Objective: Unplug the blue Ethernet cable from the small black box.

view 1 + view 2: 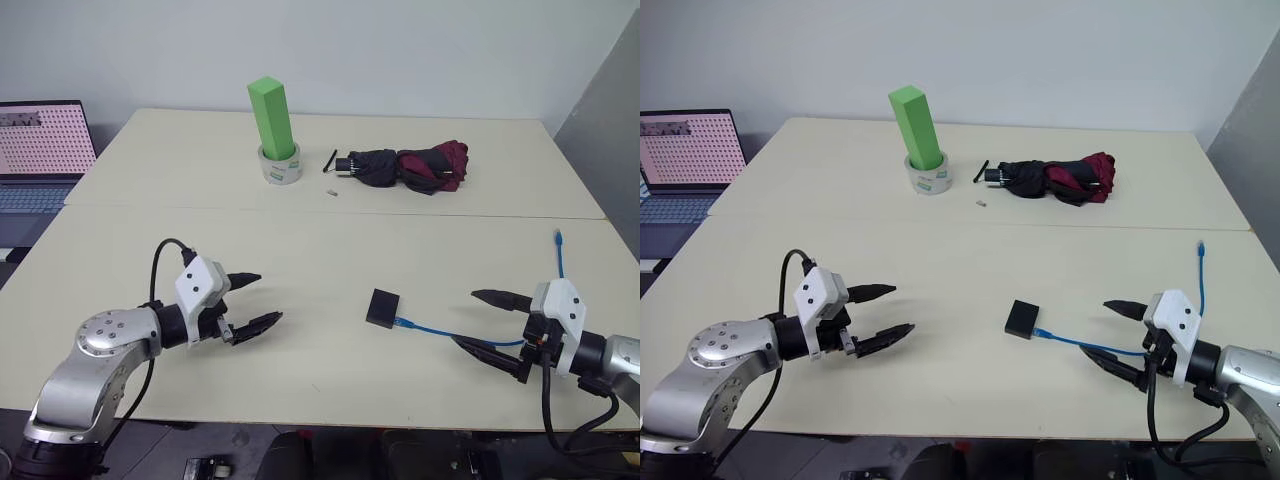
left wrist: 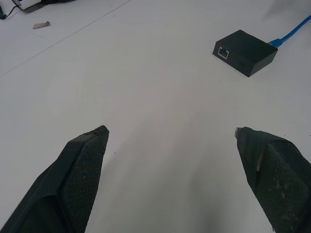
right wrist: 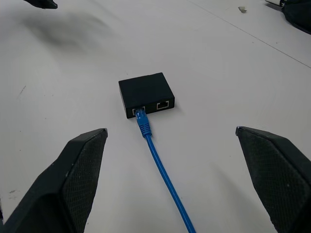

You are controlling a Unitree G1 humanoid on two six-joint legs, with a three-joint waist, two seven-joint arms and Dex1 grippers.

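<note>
Small black box [image 1: 383, 307] sits mid-table between both arms, blue Ethernet cable [image 3: 158, 160] plugged into one of its two side ports, running off toward right gripper [image 1: 482, 322]. Right gripper wide open, holding nothing. Left gripper [image 1: 256, 300] wide open, empty, well apart from box.

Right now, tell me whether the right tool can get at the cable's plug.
Probably yes: the right tool is open, the blue Ethernet cable runs between its fingers, and bare table lies up to the plug at the small black box.
</note>
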